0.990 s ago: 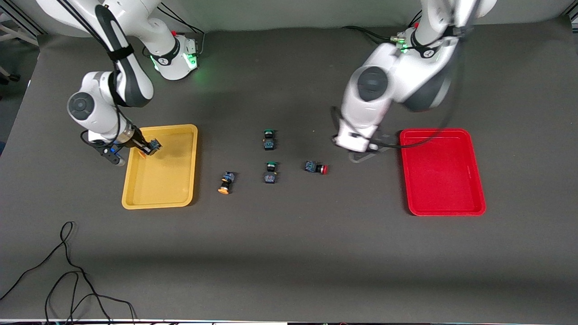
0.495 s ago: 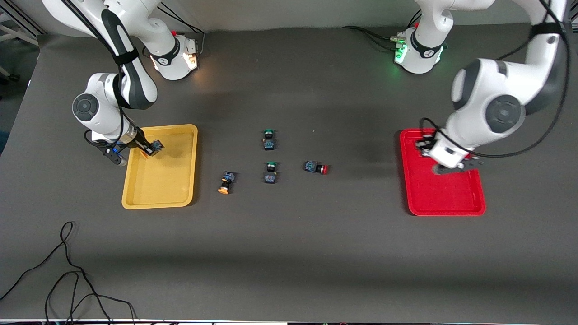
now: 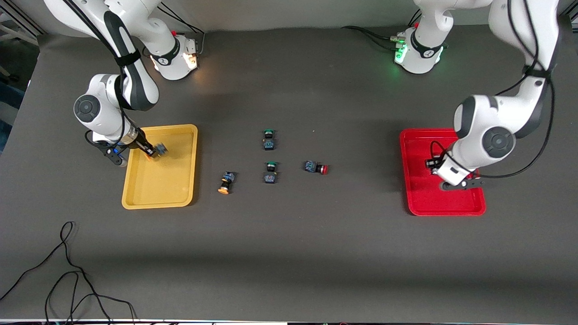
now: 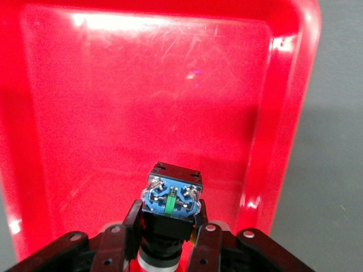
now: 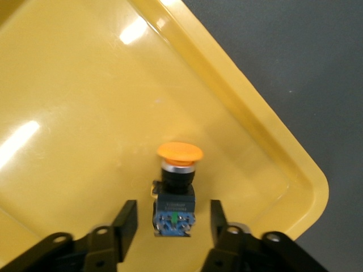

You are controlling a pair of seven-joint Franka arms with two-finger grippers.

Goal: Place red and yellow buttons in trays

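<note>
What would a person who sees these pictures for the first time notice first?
The two bright trays stand out: the yellow tray at the right arm's end of the table and the red tray at the left arm's end. Over each is an end effector: the right end effector stands open around an orange-capped button in the yellow tray, and the left end effector is shut on a button. Four more buttons lie between the trays.
</note>
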